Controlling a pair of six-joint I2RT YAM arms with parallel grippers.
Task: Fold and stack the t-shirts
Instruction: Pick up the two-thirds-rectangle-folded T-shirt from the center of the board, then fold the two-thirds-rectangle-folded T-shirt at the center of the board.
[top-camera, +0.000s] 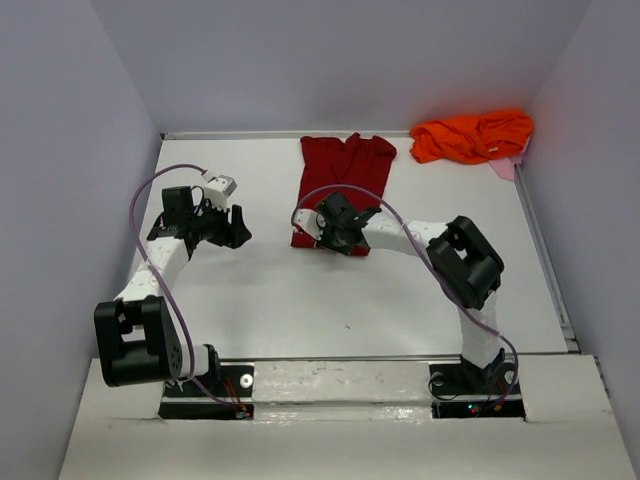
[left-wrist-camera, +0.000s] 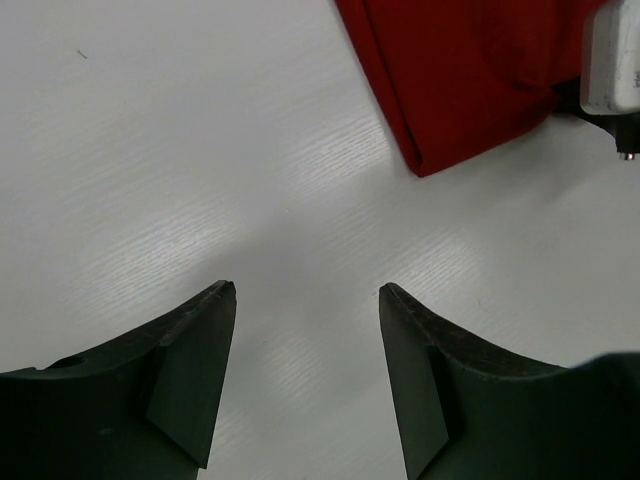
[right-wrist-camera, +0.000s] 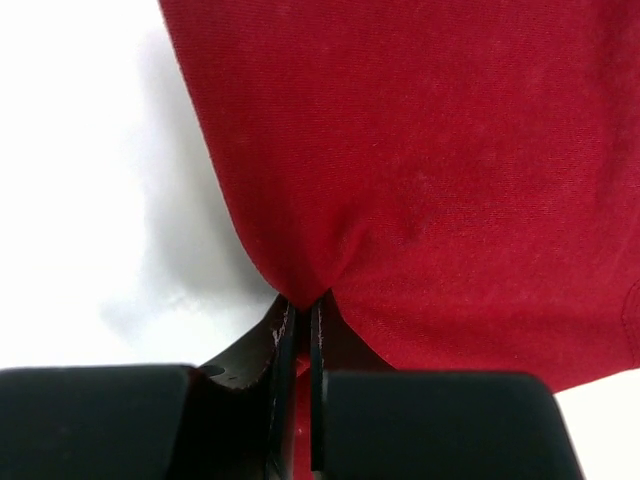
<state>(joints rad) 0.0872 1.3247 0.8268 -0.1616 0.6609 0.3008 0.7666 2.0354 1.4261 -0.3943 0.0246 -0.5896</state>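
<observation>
Table, overhead view: white table (top-camera: 300, 300) between pale walls. The red t-shirt (top-camera: 343, 175) lies folded into a narrow strip running away from the right pincer (top-camera: 325, 232), which sits at its near edge. The orange t-shirt (top-camera: 470, 136) is bunched in the far corner, well beyond that pincer and to its right.
Left pincer, overhead view: the left pincer (top-camera: 238, 228) is low over bare table, apart from the red cloth, which lies to its right.
Left wrist view: jaws released and spread with nothing between them. A red corner lies ahead and to the right, untouched.
Right wrist view: jaws clenched on a small pinch of red cloth at the edge, and the fabric puckers into the tips.
Risk, thin grip: the pinch looks shallow and may take only the top layer. A lift could part the layers or let the edge slip out.
Risk, one-sided pull: only one point is held, so the fold may come out skewed or the whole t-shirt may drag across the table.
Risk, stacking: the orange t-shirt is crumpled, and stacking it as it lies would give a lumpy pile.
</observation>
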